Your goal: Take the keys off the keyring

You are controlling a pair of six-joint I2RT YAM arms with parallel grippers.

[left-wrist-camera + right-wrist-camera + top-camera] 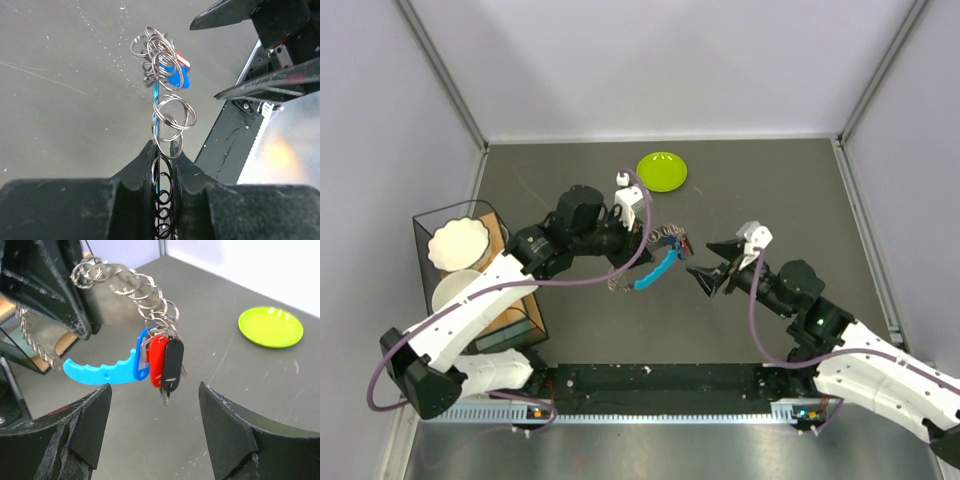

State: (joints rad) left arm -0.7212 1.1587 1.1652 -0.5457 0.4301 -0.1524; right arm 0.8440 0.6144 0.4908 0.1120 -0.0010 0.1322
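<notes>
My left gripper [642,238] is shut on the keyring [165,112], a chain of linked silver rings, and holds it above the table. The chain [131,286] hangs from that gripper's black fingers [47,285] down to a bright blue crescent piece [100,373] and a bunch of keys [166,365] with red, black and blue heads. The keys also show in the top view [672,241] and the left wrist view [175,70]. My right gripper [154,396] is open, just below and in front of the hanging keys, touching nothing; in the top view it [708,268] is right of the bunch.
A lime-green round plate [662,171] lies on the far side of the dark table, also seen in the right wrist view [270,326]. A black wire rack [425,232] holding white bowls [458,243] stands at the left edge.
</notes>
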